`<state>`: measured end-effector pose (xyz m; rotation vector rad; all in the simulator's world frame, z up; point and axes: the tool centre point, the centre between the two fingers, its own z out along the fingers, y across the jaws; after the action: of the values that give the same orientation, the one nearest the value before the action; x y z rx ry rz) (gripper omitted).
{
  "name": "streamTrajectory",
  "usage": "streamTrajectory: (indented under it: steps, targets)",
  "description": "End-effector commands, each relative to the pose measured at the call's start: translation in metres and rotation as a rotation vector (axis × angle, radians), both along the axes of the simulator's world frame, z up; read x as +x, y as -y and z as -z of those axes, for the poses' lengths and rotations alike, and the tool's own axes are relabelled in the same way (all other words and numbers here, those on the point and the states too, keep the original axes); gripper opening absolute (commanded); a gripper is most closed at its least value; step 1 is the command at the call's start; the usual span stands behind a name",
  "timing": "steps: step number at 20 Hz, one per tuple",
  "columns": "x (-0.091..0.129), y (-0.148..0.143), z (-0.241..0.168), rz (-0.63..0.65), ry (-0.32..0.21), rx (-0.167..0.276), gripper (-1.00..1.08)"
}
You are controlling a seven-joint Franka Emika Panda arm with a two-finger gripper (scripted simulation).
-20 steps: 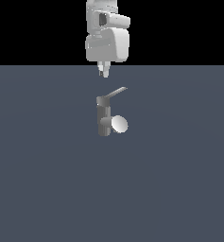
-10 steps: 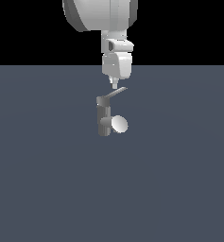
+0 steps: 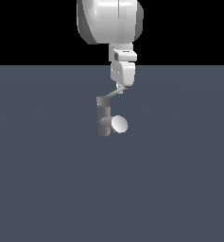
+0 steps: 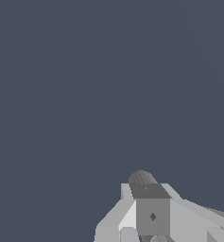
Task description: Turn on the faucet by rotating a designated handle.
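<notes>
The faucet is a small dark grey upright post on the grey floor, with a stubby spout ending in a pale round disc. Its handle, a thin light-grey blade, slants up from the post's top toward the exterior view's right. My gripper hangs straight down over the blade's outer end, its narrow fingertips together and touching or almost touching that tip. In the wrist view a grey ribbed round part shows just past my fingers; the handle cannot be made out there.
A flat dark grey floor spreads all around the faucet. The bulky white arm link looms above the gripper at the top of the exterior view.
The arm has come down and shifted toward the exterior view's right, bringing the fingertips from above the post to the handle's outer end. The handle's angle looks unchanged.
</notes>
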<state>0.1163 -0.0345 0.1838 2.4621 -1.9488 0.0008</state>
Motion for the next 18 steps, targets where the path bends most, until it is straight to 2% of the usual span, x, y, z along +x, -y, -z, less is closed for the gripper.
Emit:
streamTrajectory:
  steps: [1, 10, 18]
  targets:
    - [0.003, 0.003, 0.002, 0.013, 0.001, 0.0, -1.0]
    - [0.003, 0.003, 0.002, 0.015, 0.001, 0.001, -1.0]
    - [-0.017, 0.01, 0.002, 0.015, 0.001, 0.001, -1.0]
